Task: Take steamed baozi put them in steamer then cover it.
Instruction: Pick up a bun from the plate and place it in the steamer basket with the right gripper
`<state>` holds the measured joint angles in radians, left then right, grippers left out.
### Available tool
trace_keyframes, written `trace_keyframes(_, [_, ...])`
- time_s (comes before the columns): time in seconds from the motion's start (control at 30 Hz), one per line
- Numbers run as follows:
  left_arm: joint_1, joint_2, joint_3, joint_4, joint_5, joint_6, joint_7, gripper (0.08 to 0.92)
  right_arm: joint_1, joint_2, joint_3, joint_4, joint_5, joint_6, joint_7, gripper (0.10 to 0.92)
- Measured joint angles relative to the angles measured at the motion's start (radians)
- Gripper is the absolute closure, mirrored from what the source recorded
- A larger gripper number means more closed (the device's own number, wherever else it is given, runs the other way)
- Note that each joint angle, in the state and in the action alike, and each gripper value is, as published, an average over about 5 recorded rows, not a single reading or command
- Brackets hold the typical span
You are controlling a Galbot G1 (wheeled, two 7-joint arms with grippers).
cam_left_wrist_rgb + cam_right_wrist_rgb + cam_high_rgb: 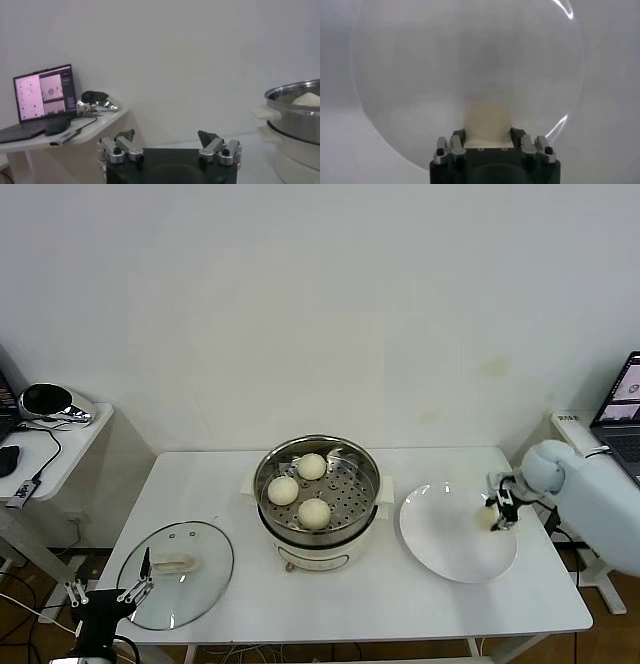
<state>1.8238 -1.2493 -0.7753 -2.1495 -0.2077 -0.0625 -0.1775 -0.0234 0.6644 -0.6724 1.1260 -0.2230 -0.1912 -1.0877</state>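
The steel steamer (268, 474) stands mid-table on its cream base, with three baozi (314, 513) on its perforated tray. My right gripper (492, 515) is over the right side of the white plate (440, 539) and is shut on the fourth baozi (488, 122), which fills the space between its fingers in the right wrist view. The glass cover (205, 571) with its cream handle lies flat at the table's front left. My left gripper (143, 578) is open and empty at the cover's near edge; in the left wrist view (167, 139) the steamer (295, 117) shows farther off.
A side table (60, 446) at the far left carries a dark round device and cables. A laptop (622, 409) stands at the far right. The wall runs behind the table.
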Motion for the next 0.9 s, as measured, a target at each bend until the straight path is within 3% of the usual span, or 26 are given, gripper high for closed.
trace_keyframes(0.5, [-0.036, 0.007, 0.037, 0.029, 0.008, 0.000, 0.001, 0.177, 0.587, 0.058, -0.478, 0.291, 0.438, -0.185, 0.067, 0.429])
trace_keyframes(0.9, [-0.047, 0.002, 0.043, 0.025, 0.007, -0.004, -0.001, 0.177, 0.718, 0.279, -0.639, 0.304, 0.718, -0.359, 0.183, 0.423])
